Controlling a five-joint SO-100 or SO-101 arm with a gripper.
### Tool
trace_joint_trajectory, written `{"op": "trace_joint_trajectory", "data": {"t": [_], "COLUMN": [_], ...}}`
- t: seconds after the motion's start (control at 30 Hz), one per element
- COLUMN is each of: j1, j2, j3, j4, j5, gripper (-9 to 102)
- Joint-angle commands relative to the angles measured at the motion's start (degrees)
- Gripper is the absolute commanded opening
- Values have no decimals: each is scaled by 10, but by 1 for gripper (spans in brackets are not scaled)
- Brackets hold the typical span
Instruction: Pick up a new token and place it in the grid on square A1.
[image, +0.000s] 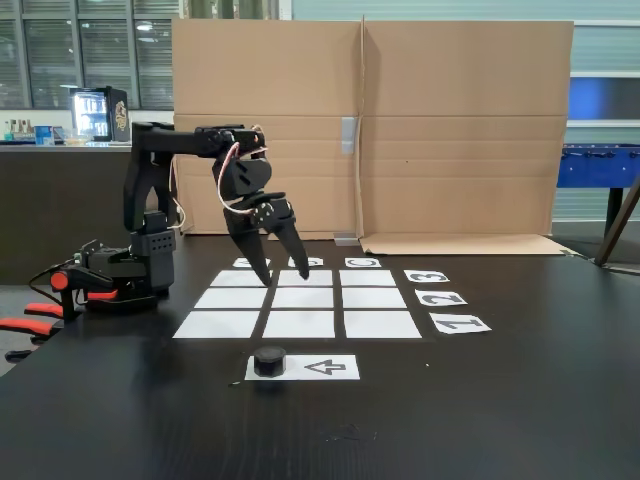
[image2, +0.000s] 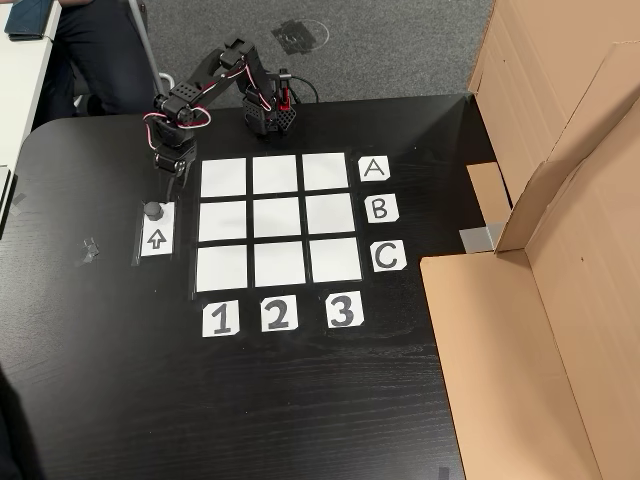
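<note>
We're on a black table (image: 520, 420) with a cardboard screen (image: 460, 130) behind it. The grid (image2: 278, 226) sits mid-table, all nine cells blank. Square A1 (image2: 224, 178) is the corner cell in line with the "A" label (image2: 373, 169) and the "1" label (image2: 221, 319) — in the other view it's top-left, closest to the arm (image: 150, 230).

The gripper (image: 285, 274) hangs in the air, tips down, fingers (image: 257, 258) spread wide with nothing between them. In the other view the gripper (image2: 170, 165) is just off A1's outer edge, between that cell and the arrow sheet (image2: 156, 240).

The token (image: 269, 360) stands flat on the end of the arrow sheet — in the other view the token (image2: 152, 212) lies just below the gripper, near but not touching, outside the span of the fingers.

Handling, our read: small squat puck, likely light and rigid, matte so probably not slippery, not fragile. We'd grip it across the diameter on the curved side wall, coming straight down with one finger each side. It's low, so the tips need to get near the paper; off-centre contact may roll or squirt it out.
</note>
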Motion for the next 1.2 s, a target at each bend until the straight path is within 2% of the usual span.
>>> {"op": "trace_joint_trajectory", "data": {"t": [0.0,0.73,1.17], "j1": [19,71,78], "j2": [-33,-236,-290], "j3": [-65,-300,-355], "j4": [14,92,126], "j5": [5,7,11], "gripper": [26,27,34]}}
